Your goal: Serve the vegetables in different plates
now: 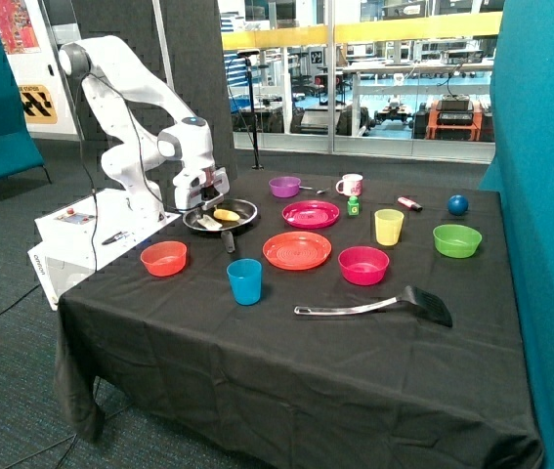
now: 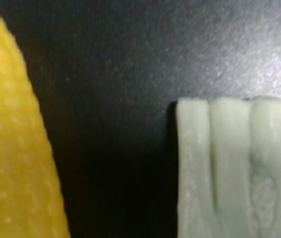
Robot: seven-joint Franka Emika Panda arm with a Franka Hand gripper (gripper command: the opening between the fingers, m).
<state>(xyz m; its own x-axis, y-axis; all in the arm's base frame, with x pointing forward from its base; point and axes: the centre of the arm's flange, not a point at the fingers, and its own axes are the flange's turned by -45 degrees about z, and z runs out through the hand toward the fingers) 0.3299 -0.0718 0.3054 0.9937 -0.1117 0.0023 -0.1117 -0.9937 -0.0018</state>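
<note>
Wrist view shows no fingers, so whether they are parted I cannot tell; only the yellow piece [image 2: 16, 144] and whitish chunk [image 2: 237, 168] lie apart on the black frying pan [image 2: 115, 99]. Outside, the gripper [image 1: 201, 198] hangs low over that pan, left of the empty magenta plate [image 1: 311, 214] and orange-red plate [image 1: 297, 250]. First pick seems underway; next needs closing on one piece.

Matt black tablecloth [image 1: 257, 371], glossy plastic plates [image 1: 297, 250], bumpy yellow piece [image 2: 11, 148], ribbed whitish chunk [image 2: 234, 173].
</note>
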